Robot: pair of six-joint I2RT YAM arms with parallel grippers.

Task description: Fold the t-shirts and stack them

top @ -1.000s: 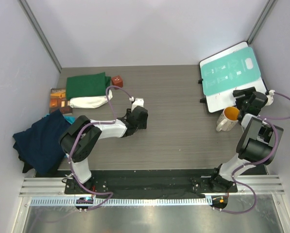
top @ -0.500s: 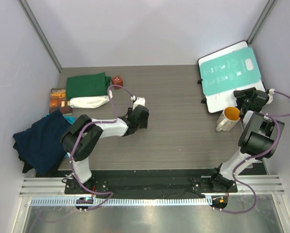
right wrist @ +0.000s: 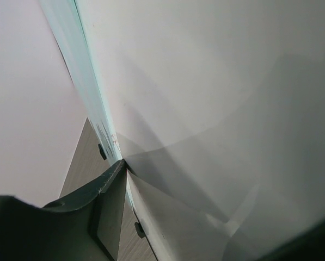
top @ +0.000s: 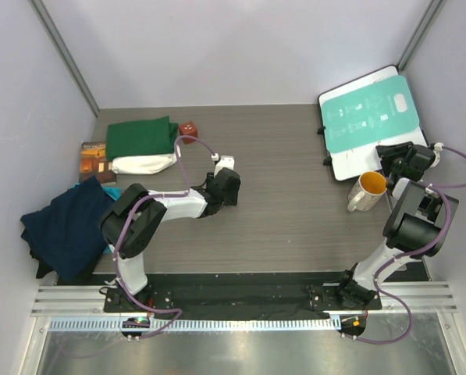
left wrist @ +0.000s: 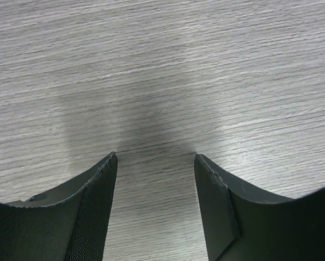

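Observation:
The dark green t-shirt (top: 139, 137) lies folded at the back left. The cream-white t-shirt (top: 143, 164) lies folded against its near edge. The navy blue t-shirt (top: 65, 226) is crumpled at the table's left edge and partly hangs off. My left gripper (top: 222, 190) is open and empty over bare table right of the shirts; the left wrist view (left wrist: 155, 157) shows only wood grain between its fingers. My right gripper (top: 394, 154) is at the near edge of the teal board (top: 369, 117). In the right wrist view (right wrist: 151, 179) the board (right wrist: 216, 109) sits between the fingers.
A white mug (top: 365, 191) with a yellow inside stands just near the board. A brown book (top: 94, 158) lies left of the white shirt. A small red-brown block (top: 188, 130) sits beside the green shirt. Walls close in on the left, back and right.
The teal board has shifted a little toward the back with the right gripper on it. The left gripper has barely moved.

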